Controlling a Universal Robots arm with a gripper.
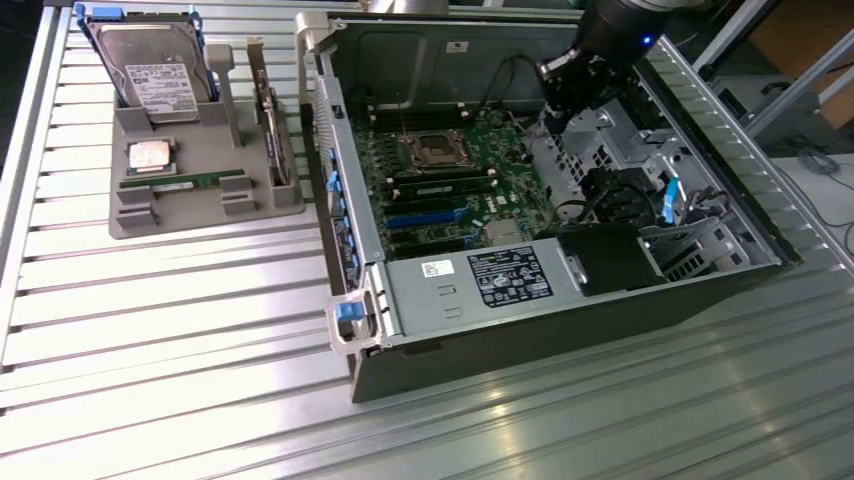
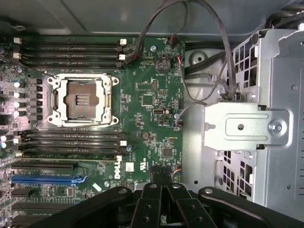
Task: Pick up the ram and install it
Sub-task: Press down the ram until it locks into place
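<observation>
Hand [image 1: 558, 118] hovers inside the open computer case [image 1: 441, 330], over the motherboard [image 1: 461, 175], fingers [image 2: 160, 178] pressed together with nothing between them. In the exterior view we note the hand at roughly 2 o'clock from the empty processor socket [image 1: 435, 149], near the drive cage [image 1: 641, 160]. From the wrist view, the fingers sit just above the board's edge by the Dell logo [image 2: 118, 167], with the socket and the black memory slots [image 2: 71, 142] beyond them; whether the tips touch the board we cannot tell. We find the ram [image 1: 183, 181] well apart from the hand, standing on its long edge in the grey holder tray [image 1: 140, 215] on the bench [image 1: 174, 320], at about 9 o'clock from the case. On the same tray, a square silver processor chip [image 1: 148, 155] sits just beside the ram at its 12 o'clock side, and a hard drive [image 1: 150, 65] stands upright in the tray's far slot. A silver power supply [image 1: 467, 280] with a black label occupies the case's near end.
</observation>
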